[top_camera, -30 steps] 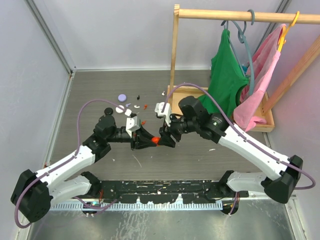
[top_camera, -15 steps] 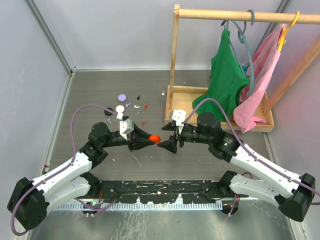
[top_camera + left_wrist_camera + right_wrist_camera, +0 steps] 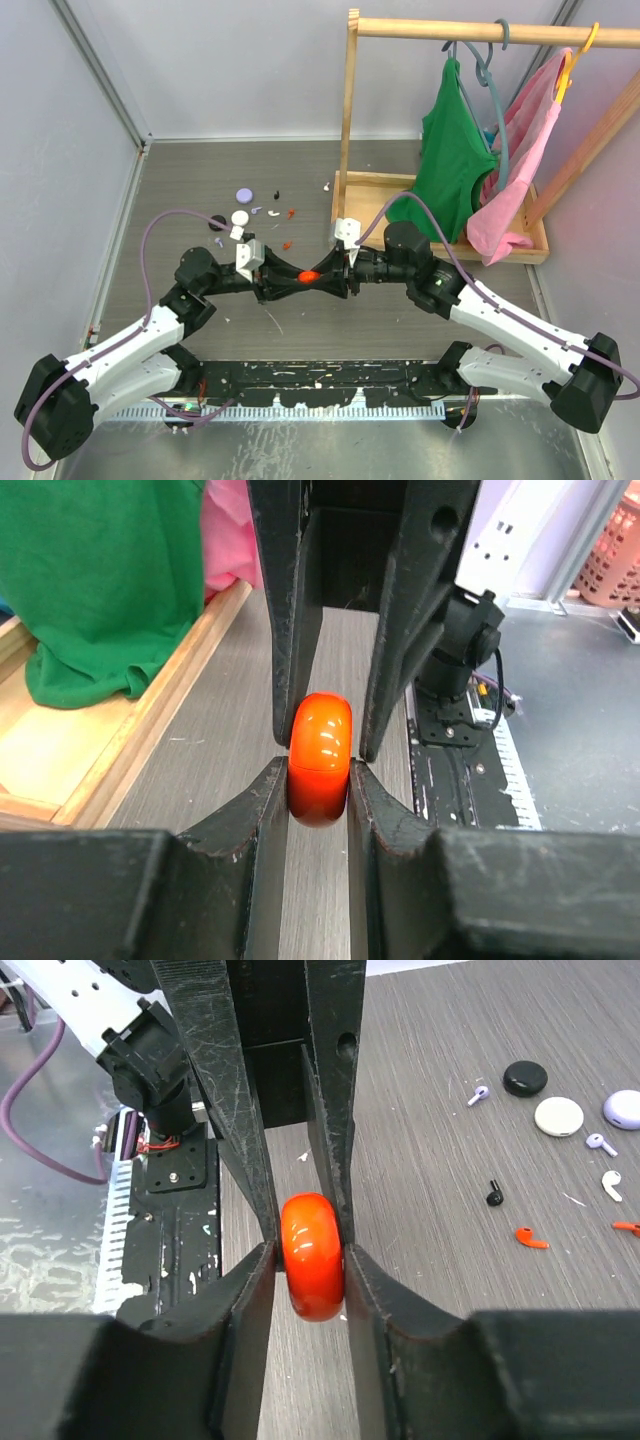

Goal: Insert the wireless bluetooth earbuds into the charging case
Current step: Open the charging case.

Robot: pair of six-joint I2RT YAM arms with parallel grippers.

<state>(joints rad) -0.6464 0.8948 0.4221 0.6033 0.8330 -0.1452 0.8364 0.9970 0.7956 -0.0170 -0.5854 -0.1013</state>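
Nearest, just beyond the arm bases and seemingly raised off the table (image 3: 400, 330): the red charging case (image 3: 310, 274), clamped across its flat faces by the left pincer (image 3: 318, 772) from one end, with the right pincer (image 3: 310, 1250) still closing around the other, not yet touched by all four fingers. Looks hard, glossy and rounded, so probably light, stiff and slippery. Best gripped on the broad flat sides, never on the curved rim, and squeezed gently to avoid squirting it out. Probably calls for one pincer steadying the lower half and the other freeing the lid. Farther out, loose on the table: the wireless bluetooth earbuds (image 3: 291, 212), among them a red bud (image 3: 532, 1238), a black bud (image 3: 493, 1196), a white bud (image 3: 611, 1185) and a lilac bud (image 3: 600, 1143), mixed with a black disc (image 3: 524, 1078), a white disc (image 3: 558, 1116) and a lilac disc (image 3: 625, 1110). Tiny, smooth and light, likely to skid under a finger; better taken by the stem. Open table to the left of the cluster. Farthest, on the right: a wooden rack (image 3: 350, 110) hung with green and pink garments, its base frame close to the right arm.
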